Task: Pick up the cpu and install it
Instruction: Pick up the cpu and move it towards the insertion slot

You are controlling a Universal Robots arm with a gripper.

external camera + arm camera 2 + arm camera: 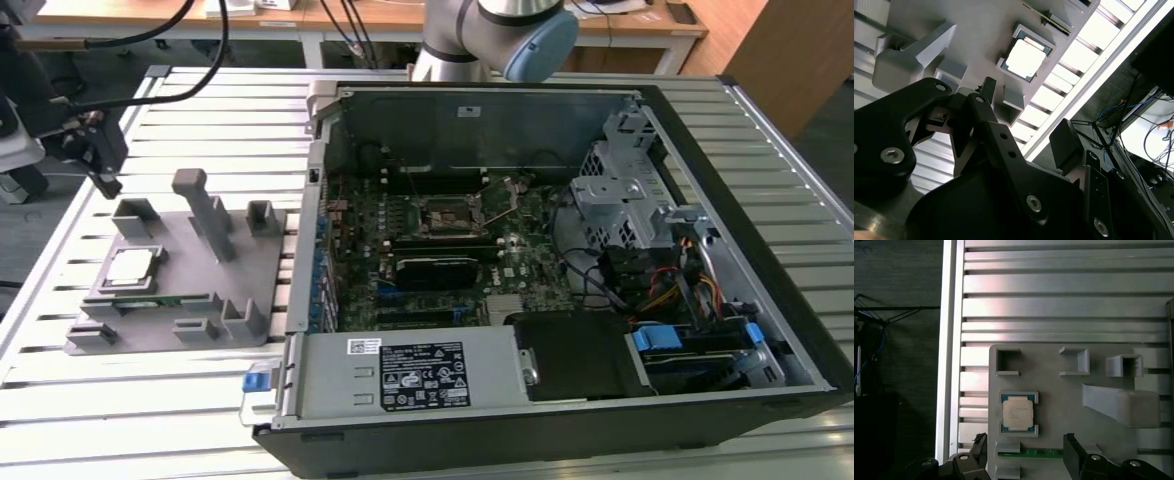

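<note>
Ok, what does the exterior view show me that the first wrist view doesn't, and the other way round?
Exterior view: the open computer case with its motherboard socket, lying to the exterior view's right of the grey tray. First wrist view: the gripper close up, its fingers apart with nothing held, near the cpu. Both: the cpu sitting in its holder on the tray, and the slatted table beneath.
</note>
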